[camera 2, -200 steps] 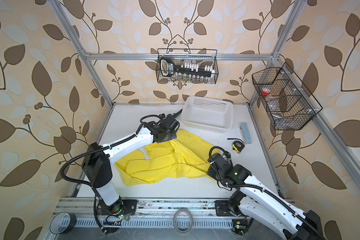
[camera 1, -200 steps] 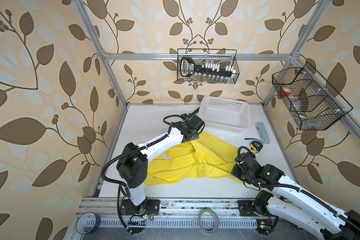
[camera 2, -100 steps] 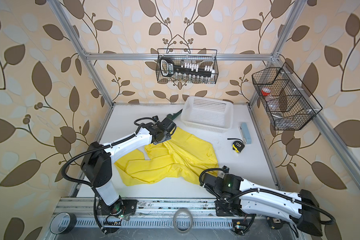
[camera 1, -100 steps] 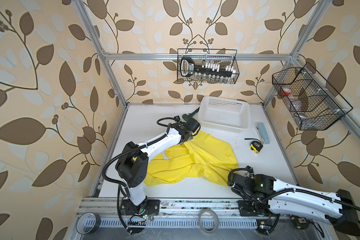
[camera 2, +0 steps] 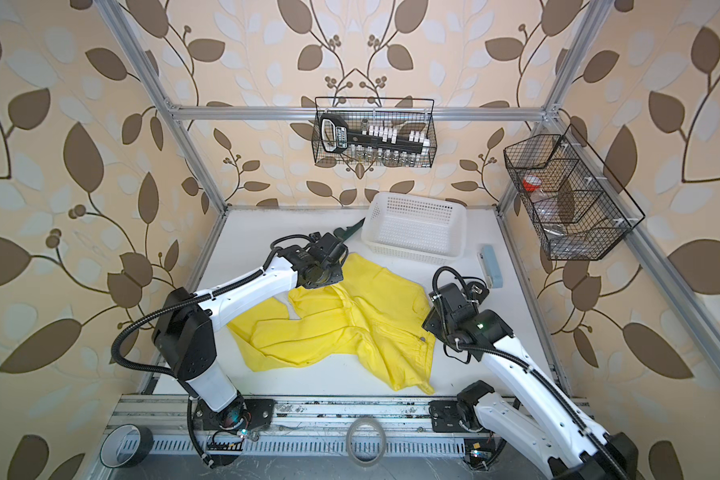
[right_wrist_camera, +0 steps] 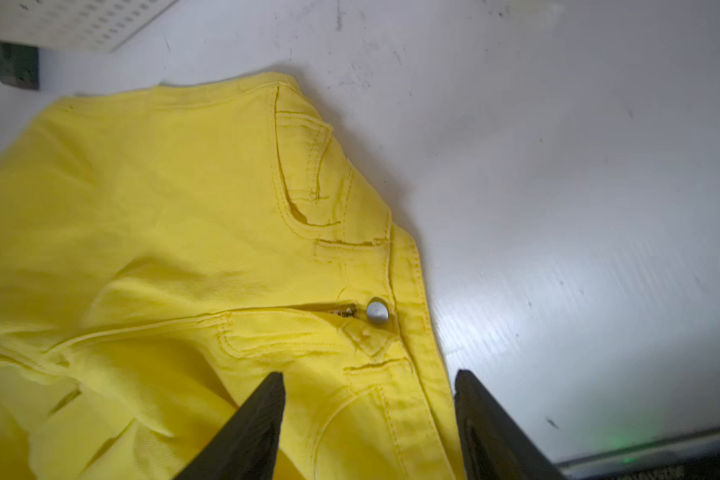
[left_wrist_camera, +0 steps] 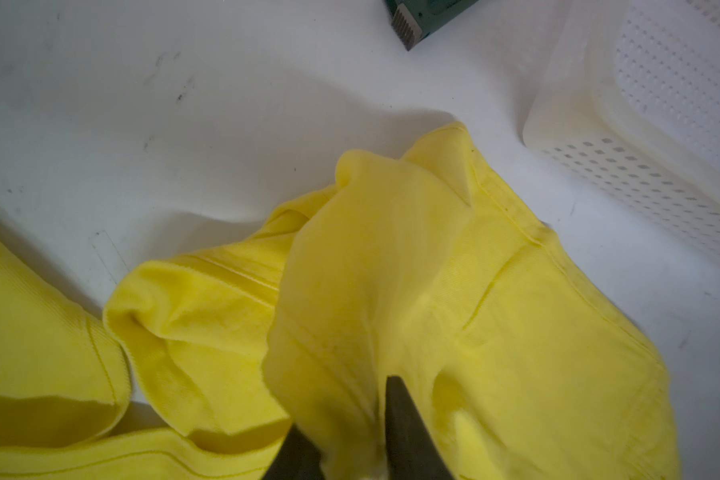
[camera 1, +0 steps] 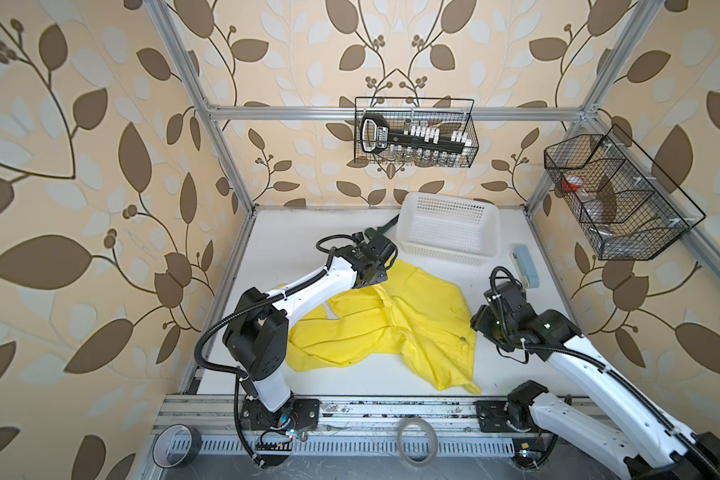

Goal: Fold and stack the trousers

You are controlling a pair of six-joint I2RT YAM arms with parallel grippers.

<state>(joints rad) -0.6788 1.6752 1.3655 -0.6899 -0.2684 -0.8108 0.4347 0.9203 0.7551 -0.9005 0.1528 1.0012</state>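
Observation:
The yellow trousers [camera 1: 391,328] [camera 2: 350,328] lie crumpled across the middle of the white table, with one corner reaching toward the front rail. My left gripper [camera 1: 382,277] [camera 2: 332,277] sits on their far edge near the basket. In the left wrist view its fingers [left_wrist_camera: 395,399] stand a little apart, open, and a raised fold of the trousers [left_wrist_camera: 474,291] is between them. My right gripper [camera 1: 481,322] [right_wrist_camera: 368,376] hangs open just over the waistband of the trousers [right_wrist_camera: 163,208], beside the silver button [right_wrist_camera: 377,311], holding nothing.
A white perforated basket [camera 1: 445,249] [camera 2: 412,249] stands at the back, close behind the left gripper. A dark green tool [camera 1: 385,226] lies beside it. A pale blue box [camera 1: 526,266] rests at the right edge. Two tape rolls [camera 1: 416,440] [camera 1: 175,446] sit on the front rail.
The right gripper pulled the waist end toward the front, let it go, opened and moved back up to the trousers' right edge. The left jaws have parted slightly around their fold.

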